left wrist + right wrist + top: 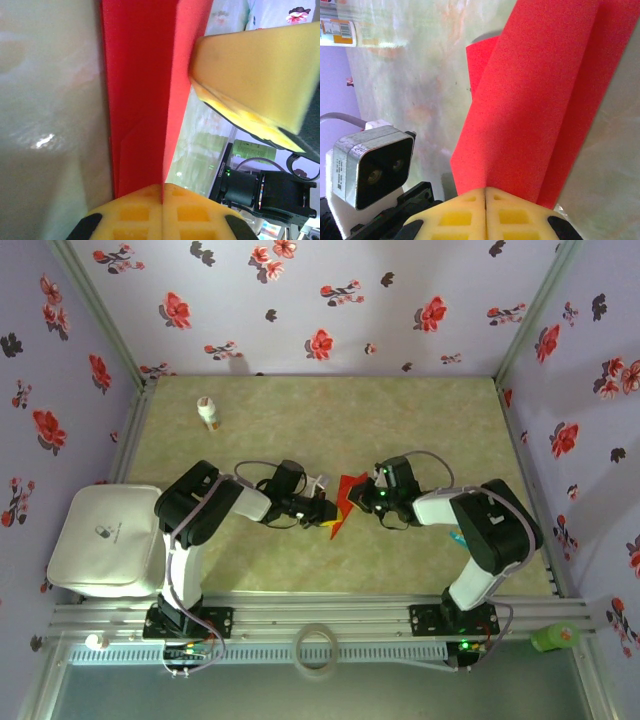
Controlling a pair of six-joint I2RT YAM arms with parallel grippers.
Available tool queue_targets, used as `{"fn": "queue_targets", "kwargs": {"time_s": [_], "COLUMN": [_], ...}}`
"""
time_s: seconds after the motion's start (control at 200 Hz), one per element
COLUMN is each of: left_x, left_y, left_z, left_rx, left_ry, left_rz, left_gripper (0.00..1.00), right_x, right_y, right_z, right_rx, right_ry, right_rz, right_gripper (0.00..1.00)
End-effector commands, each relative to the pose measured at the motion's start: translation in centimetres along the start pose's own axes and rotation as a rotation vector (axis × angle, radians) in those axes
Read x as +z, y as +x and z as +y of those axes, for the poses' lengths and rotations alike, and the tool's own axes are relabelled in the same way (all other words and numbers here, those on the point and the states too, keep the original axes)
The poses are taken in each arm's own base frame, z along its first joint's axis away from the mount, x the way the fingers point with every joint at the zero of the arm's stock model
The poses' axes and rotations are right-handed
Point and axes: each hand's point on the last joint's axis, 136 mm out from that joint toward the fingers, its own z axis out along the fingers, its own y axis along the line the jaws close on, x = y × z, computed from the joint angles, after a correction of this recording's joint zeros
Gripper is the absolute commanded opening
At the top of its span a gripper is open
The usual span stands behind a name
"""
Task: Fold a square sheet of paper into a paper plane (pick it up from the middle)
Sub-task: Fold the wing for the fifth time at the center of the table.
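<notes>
Left tool point(162, 194) and right tool point(485, 196) are each clamped on the folded paper point(349, 490) from opposite sides. The paper's long axis runs roughly near-to-far over the counter point(420, 420).

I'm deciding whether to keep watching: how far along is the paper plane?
Done: the red sheet already carries long creases. In hand: the left fingers and right fingers both pinch it shut from opposite sides. Left: it is no slim pointed dart yet, so more folds remain.
</notes>
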Motion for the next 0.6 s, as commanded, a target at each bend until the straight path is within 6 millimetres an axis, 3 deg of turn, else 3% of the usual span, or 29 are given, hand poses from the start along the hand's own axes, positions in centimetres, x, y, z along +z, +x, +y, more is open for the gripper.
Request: {"fn": "queue_targets", "kwargs": {"time_s": [0.0, 0.34, 0.595], "left_x": [-0.4, -0.4, -0.5], "left_y": [1.4, 1.8, 1.9], "left_z": [4.7, 5.5, 5.8], "left_rx": [-0.151, -0.164, -0.168], "left_ry": [-0.115, -0.157, -0.184], "left_rz": [0.025, 0.048, 0.066], "left_gripper": [0.00, 0.00, 0.00], "right_x": [0.4, 0.6, 0.7], "right_y": [-0.5, -0.6, -0.3], "right_z": [0.5, -0.5, -2.6], "right_rx": [-0.013, 0.008, 0.039], "right_ry": [-0.025, 0.004, 0.076], "right_rz": [0.004, -0.013, -0.017], "right_gripper": [0.07, 0.08, 0.07]}}
